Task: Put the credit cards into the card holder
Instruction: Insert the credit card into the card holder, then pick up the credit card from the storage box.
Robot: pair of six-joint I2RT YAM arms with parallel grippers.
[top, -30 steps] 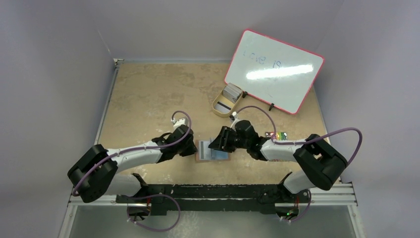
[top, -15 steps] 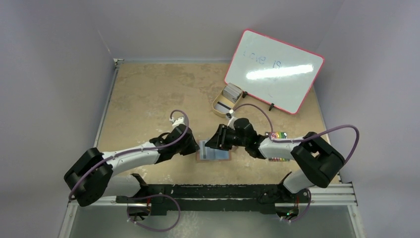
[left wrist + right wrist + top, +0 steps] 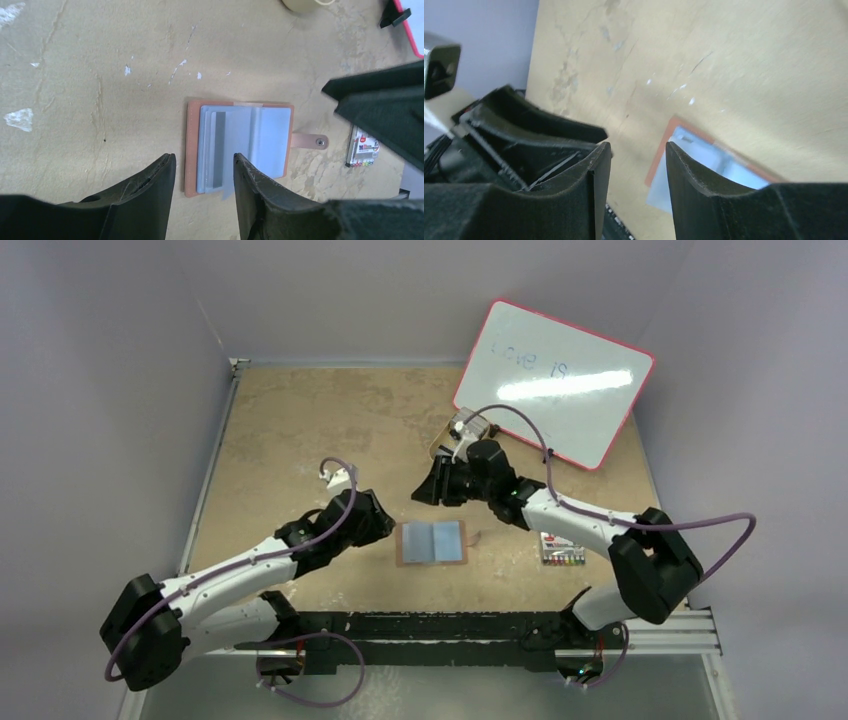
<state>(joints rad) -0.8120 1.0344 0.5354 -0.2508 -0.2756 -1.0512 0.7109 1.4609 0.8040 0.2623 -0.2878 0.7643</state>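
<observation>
**Both pairs of jaws spread, card holder open near the near edge**

The card holder [image 3: 432,542] lies opened flat on the worktop [image 3: 300,440], close to the near edge and about midway between the left and right edges. Its reddish-brown leather frames the pale inside. Its snap tab [image 3: 310,141] sticks out flat toward the right edge.

Pale blue-grey cards [image 3: 215,147] show inside it, their edges stepped one behind another on the left half. (I cannot tell whether the pale face of the right half is a card or only lining.)

My left jaws are spread, with nothing between them. Through their gap the wrist view shows bare worktop and the left border of the card holder. From above, my left arm [image 3: 250,565] reaches in from the near left corner, and its jaws end just to the left of the holder without touching it.

My right jaws are also parted and grip nothing. Their own camera looks between them, down at a slant, onto a corner of the holder. My right arm [image 3: 570,520] stretches from the near right corner. Its jaws sit on the far side of the holder, between it and the tan tray [image 3: 300,6], which my wrist mostly covers in the top view.

A pink-framed whiteboard [image 3: 555,385] leans at the far right corner. A marker pack [image 3: 562,550] lies near the right edge, well apart from the holder.
</observation>
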